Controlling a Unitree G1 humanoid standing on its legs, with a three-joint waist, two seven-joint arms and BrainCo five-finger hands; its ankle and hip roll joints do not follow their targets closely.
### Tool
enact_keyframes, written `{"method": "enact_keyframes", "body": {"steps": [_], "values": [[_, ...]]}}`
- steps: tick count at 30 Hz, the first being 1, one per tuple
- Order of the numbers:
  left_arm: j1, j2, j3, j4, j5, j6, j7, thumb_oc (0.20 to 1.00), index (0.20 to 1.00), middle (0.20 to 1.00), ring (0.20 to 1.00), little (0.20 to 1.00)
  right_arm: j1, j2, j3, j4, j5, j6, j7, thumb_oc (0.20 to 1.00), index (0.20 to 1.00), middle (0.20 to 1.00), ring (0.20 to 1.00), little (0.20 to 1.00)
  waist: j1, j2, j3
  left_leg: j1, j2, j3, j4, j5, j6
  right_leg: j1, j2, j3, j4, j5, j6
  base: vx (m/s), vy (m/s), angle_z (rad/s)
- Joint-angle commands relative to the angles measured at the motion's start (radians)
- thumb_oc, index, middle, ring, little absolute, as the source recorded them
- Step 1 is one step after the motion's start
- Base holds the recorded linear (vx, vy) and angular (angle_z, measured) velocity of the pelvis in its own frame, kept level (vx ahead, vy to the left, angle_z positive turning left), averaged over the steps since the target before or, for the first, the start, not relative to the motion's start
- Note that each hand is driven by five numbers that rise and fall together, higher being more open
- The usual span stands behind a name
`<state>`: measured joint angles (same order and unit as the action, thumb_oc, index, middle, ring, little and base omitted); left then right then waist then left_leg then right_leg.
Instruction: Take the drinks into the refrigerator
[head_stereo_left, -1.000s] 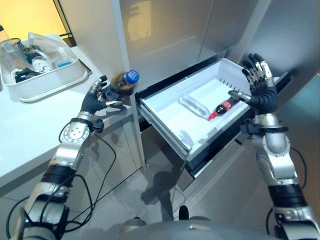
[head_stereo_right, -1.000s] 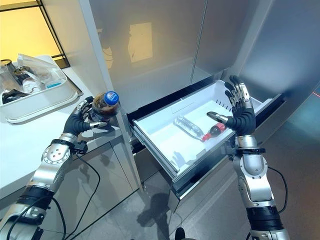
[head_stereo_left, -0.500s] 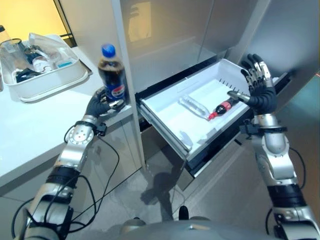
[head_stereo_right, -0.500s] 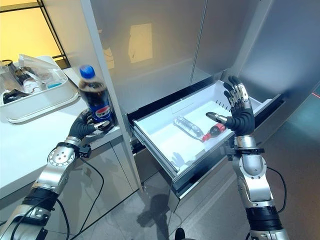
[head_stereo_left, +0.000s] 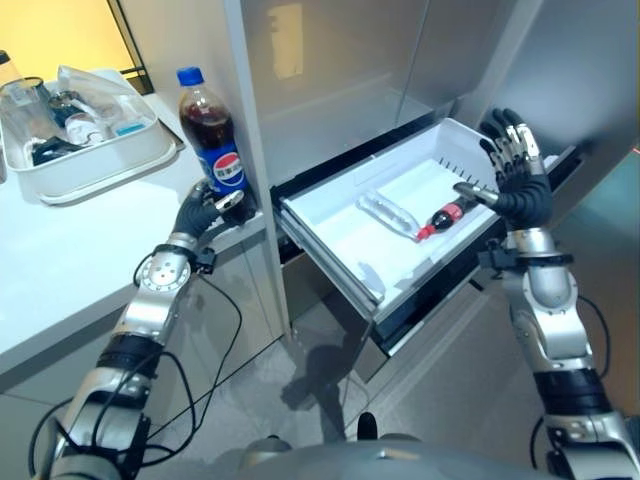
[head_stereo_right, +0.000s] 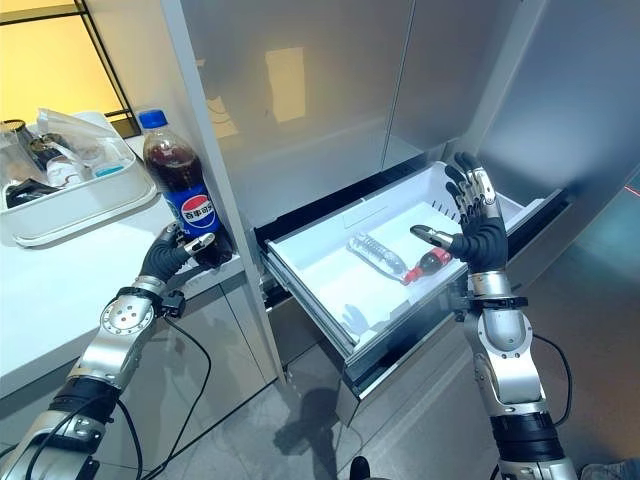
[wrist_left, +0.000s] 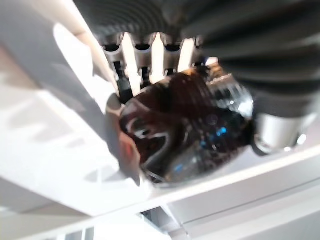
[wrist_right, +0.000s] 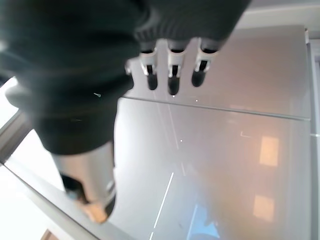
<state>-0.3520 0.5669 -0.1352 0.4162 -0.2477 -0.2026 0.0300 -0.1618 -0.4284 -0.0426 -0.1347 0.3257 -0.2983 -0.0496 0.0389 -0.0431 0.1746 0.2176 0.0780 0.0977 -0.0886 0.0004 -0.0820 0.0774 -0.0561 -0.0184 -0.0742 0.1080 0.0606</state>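
Left eye view: my left hand (head_stereo_left: 205, 213) grips cola bottle (head_stereo_left: 208, 130) base only, top-heavy, may tip; right hand (head_stereo_left: 515, 180) open at 3 o'clock.

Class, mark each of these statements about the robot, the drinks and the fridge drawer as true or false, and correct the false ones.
1. The left hand grips a cola bottle near its base. True.
2. The cola bottle lies flat on the counter. False: it is upright at the counter's edge.
3. The drawer is shut. False: it is pulled open.
4. Two bottles lie in the drawer, a clear bottle and a red-capped bottle. True.
5. The right hand holds the red-capped bottle. False: it is open, raised over the drawer's right side, holding nothing.
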Motion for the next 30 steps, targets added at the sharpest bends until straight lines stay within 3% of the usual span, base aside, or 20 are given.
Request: {"method": "enact_keyframes", "body": {"steps": [1, 5, 10, 20, 30], "values": [[-0.089, -0.025, -0.037, 0.025, 0.016, -0.025, -0.006, 0.200, 0.200, 0.200, 0.200, 0.200, -0.034, -0.007, -0.050, -0.097, 0.006, -0.034, 0.003, 1.000, 1.000, 1.000, 1.000, 1.000, -0.019, 0.006, 0.003, -0.001, -0.003, -0.048, 0.001, -0.075, 0.028, -0.021, -0.096, -0.068, 0.174, -0.090, 0.092, 0.00, 0.000, 0.00], [-0.089, -0.029, -0.037, 0.021, 0.007, -0.028, -0.004, 0.200, 0.200, 0.200, 0.200, 0.200, -0.033, -0.006, -0.050, -0.096, 0.008, -0.035, 0.003, 1.000, 1.000, 1.000, 1.000, 1.000, -0.019, 0.004, 0.003, -0.001, -0.001, -0.048, 0.001, -0.074, 0.028, -0.020, -0.094, -0.068, 0.174, -0.091, 0.091, 0.00, -0.009, 0.01], [-0.052, -0.033, -0.006, -0.064, -0.099, -0.052, -0.026, 0.200, 0.200, 0.200, 0.200, 0.200, -0.031, -0.009, -0.058, -0.089, 0.011, -0.036, 0.003, 1.000, 1.000, 1.000, 1.000, 1.000, -0.015, 0.003, 0.003, -0.001, 0.002, -0.047, 0.001, -0.073, 0.026, -0.020, -0.092, -0.068, 0.171, -0.089, 0.089, -0.01, -0.003, 0.00], [0.106, -0.096, 0.100, -0.358, -0.466, -0.080, -0.120, 0.200, 0.200, 0.200, 0.200, 0.200, -0.023, -0.003, -0.056, -0.058, 0.028, -0.026, 0.015, 1.000, 1.000, 1.000, 1.000, 1.000, 0.003, 0.004, 0.008, -0.007, 0.000, -0.042, 0.001, -0.070, 0.030, -0.022, -0.095, -0.062, 0.160, -0.079, 0.090, -0.02, -0.004, 0.00], [0.185, -0.121, 0.136, -0.535, -0.555, -0.082, -0.195, 0.200, 0.200, 0.200, 0.200, 0.200, -0.008, -0.013, -0.068, -0.034, 0.017, -0.016, 0.040, 1.000, 1.000, 1.000, 1.000, 1.000, 0.014, 0.002, 0.018, -0.016, -0.007, -0.051, 0.001, -0.063, 0.034, -0.033, -0.104, -0.069, 0.174, -0.073, 0.087, -0.01, 0.000, 0.00]]}}
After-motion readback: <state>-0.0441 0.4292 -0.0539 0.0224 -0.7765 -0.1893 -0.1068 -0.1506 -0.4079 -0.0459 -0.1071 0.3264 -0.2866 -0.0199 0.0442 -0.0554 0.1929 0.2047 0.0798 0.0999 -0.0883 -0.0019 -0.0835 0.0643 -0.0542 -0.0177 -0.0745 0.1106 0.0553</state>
